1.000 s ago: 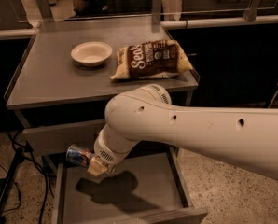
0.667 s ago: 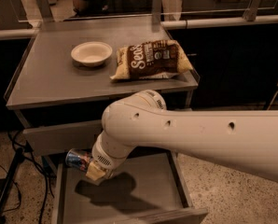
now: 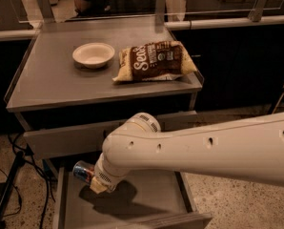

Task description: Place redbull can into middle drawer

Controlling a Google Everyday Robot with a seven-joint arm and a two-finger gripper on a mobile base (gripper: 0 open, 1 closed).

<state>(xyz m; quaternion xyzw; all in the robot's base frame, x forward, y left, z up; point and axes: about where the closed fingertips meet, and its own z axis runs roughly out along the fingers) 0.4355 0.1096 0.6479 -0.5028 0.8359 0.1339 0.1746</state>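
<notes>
The redbull can (image 3: 83, 171) is blue and silver and lies tilted on its side, sticking out to the left of my gripper (image 3: 95, 182). The gripper is shut on it at the end of my thick white arm (image 3: 194, 149). Both hang low over the left part of the open middle drawer (image 3: 151, 200), a grey tray with a flat floor. The gripper's shadow falls on that floor just right of the can. The arm hides the drawer's back.
On the grey cabinet top (image 3: 46, 82) sit a white bowl (image 3: 93, 54) and a brown chip bag (image 3: 154, 61). The drawer above (image 3: 61, 140) stands slightly out over the tray. Dark cables (image 3: 8, 175) run along the floor at the left.
The gripper has gone down a little with the can, closer to the floor of the open drawer. The arm's elbow has sunk with it.
</notes>
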